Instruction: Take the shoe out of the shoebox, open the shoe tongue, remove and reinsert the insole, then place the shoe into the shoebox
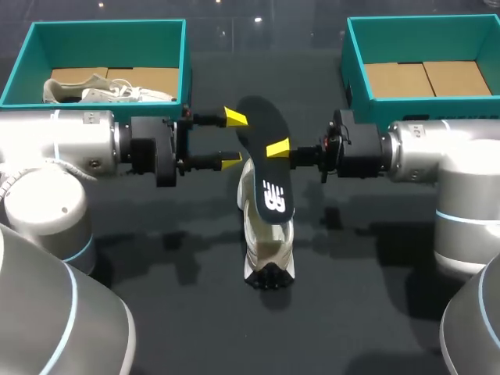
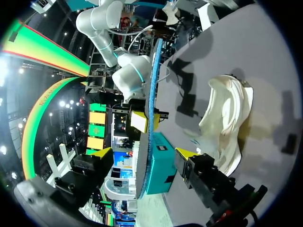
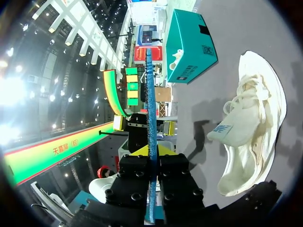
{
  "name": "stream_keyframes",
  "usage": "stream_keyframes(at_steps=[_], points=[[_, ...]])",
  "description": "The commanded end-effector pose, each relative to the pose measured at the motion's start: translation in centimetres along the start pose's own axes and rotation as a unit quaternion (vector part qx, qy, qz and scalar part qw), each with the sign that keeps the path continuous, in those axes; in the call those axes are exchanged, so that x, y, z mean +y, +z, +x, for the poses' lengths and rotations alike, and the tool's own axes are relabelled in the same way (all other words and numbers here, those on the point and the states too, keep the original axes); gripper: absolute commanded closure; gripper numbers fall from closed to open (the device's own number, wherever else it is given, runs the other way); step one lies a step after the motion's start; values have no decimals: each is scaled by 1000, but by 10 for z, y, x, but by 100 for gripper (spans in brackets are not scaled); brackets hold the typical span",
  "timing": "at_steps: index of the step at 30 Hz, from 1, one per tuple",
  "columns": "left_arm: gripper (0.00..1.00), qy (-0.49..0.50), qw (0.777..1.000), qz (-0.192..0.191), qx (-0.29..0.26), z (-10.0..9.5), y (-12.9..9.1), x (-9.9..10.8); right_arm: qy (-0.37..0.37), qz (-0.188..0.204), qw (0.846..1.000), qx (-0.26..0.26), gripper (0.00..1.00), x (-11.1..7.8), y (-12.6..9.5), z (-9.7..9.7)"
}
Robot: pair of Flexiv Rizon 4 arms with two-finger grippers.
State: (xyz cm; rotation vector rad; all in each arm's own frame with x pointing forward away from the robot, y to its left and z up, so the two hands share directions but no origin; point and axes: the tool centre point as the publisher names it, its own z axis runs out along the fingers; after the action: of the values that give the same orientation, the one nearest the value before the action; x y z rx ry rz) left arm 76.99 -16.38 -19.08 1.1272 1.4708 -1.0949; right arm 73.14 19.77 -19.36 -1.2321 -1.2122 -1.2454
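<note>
insole [image 1: 269, 180]: black upper face, blue edge, held above the table [image 1: 156, 312]. a white printed logo sits near its near end. long axis runs near to far, broad face up, over the shoe [image 1: 266, 246].

right gripper [image 1: 279, 148]: pinched on the insole's right edge near mid-length. in the right wrist view the insole [image 3: 149, 94] shows edge-on, clamped between the fingers.

left gripper [image 1: 232, 139]: fingers spread, at the insole's left edge. in the left wrist view the edge stands between the fingers [image 2: 185, 153], clear of both.

shoe: cream, upright on the table, long axis near to far. tongue label [image 3: 221, 128] has blue print, too small to read.

left shoebox [image 1: 105, 27]: teal, holds a second shoe [image 1: 109, 92]. right shoebox [image 1: 422, 22]: teal.
</note>
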Motion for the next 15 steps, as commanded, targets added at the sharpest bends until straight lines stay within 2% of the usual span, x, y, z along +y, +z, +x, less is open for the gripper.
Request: stream_keyframes(at_steps=[1, 3, 7, 10, 15], points=[[22, 8, 1000, -8, -14, 3, 17, 1, 3, -4, 1000, 1, 100, 2, 4, -1], [28, 20, 1000, -20, -13, 3, 21, 0, 5, -6, 1000, 2, 100, 3, 4, 0], [37, 26, 999, -16, -18, 0, 29, -4, 7, -10, 1000, 2, 100, 3, 2, 3], [51, 28, 999, -19, -19, -2, 33, -5, 8, -11, 1000, 1, 100, 3, 1, 4], [56, 33, 999, -28, -19, -4, 37, -2, 13, -6, 1000, -1, 100, 3, -1, 5]])
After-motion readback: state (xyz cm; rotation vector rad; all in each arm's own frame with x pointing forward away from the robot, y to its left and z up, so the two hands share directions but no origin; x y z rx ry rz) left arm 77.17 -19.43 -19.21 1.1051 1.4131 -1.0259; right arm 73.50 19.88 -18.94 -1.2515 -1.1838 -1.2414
